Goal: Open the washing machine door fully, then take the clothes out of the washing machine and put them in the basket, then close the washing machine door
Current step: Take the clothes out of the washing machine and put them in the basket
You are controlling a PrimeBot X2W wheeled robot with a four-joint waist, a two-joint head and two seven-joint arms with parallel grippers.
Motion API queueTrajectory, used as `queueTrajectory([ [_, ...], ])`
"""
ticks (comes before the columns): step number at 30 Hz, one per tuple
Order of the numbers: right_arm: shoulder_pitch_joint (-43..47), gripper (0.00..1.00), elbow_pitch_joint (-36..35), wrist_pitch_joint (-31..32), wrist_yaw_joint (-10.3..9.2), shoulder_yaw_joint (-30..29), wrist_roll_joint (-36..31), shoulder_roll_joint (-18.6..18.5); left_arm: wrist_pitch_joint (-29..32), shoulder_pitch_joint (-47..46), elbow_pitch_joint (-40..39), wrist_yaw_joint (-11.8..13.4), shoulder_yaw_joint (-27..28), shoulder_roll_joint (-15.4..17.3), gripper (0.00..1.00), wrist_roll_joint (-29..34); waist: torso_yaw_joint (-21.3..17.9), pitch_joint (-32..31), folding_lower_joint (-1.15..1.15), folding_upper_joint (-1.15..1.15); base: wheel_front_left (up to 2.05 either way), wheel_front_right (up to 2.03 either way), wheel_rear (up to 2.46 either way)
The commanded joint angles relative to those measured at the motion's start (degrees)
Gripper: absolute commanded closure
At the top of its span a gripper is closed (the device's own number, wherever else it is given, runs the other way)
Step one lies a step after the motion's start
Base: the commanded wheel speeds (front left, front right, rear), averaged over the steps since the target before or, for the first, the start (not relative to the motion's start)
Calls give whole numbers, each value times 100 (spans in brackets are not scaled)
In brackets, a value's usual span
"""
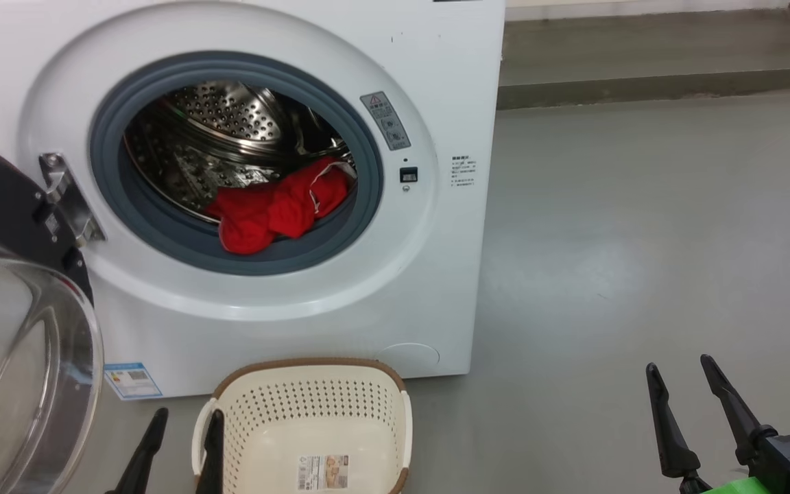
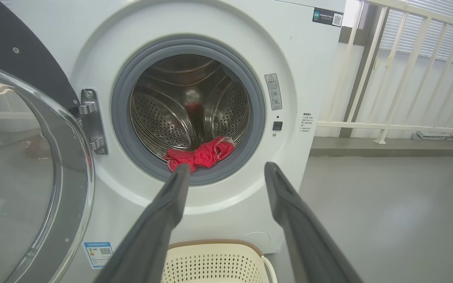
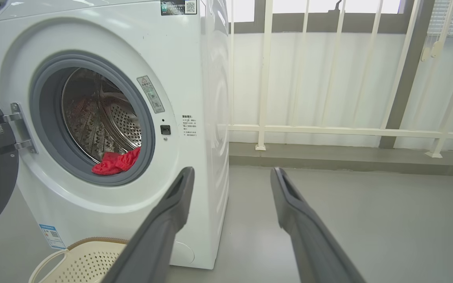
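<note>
The white washing machine (image 1: 436,82) stands with its round door (image 1: 18,357) swung wide to the left, black rim and clear glass bowl facing me. Red clothes (image 1: 278,206) lie at the front of the steel drum, draped onto the grey rubber ring; they also show as clothes (image 2: 201,155) and clothes (image 3: 116,162). The cream basket (image 1: 313,384) sits on the floor just before the machine, holding nothing. My left gripper (image 1: 186,429) is open low beside the basket's left rim. My right gripper (image 1: 679,377) is open over the floor, far right.
Grey floor (image 1: 642,240) spreads to the right of the machine, ending at a low concrete step (image 1: 642,86). A white railing (image 3: 328,129) runs behind that step. The open door's hinge (image 1: 69,199) juts out at the left of the drum opening.
</note>
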Motion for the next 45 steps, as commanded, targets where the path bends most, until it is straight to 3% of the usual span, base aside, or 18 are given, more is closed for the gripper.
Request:
queueTrajectory([
  [1, -163, 0, -122, -37, 20, 114, 8, -91, -37, -89, -226, 25, 194, 71, 0, -36, 12, 10, 0, 0, 187, -187, 0],
  [12, -183, 0, -100, -37, 20, 111, 3, -91, 18, -51, -268, 108, 161, 93, 0, -33, 43, 55, 0, 0, 112, -112, 0],
  [30, -265, 0, -97, -37, 20, 142, -74, -91, -46, -120, -353, 250, 139, 93, 0, 22, 75, 241, 0, 0, 4, -4, 0],
  [45, -618, 0, -142, -37, 20, 413, -194, -153, -71, -1016, 34, 419, 75, 15, 0, 45, 231, 902, 0, 0, 0, 0, 0],
])
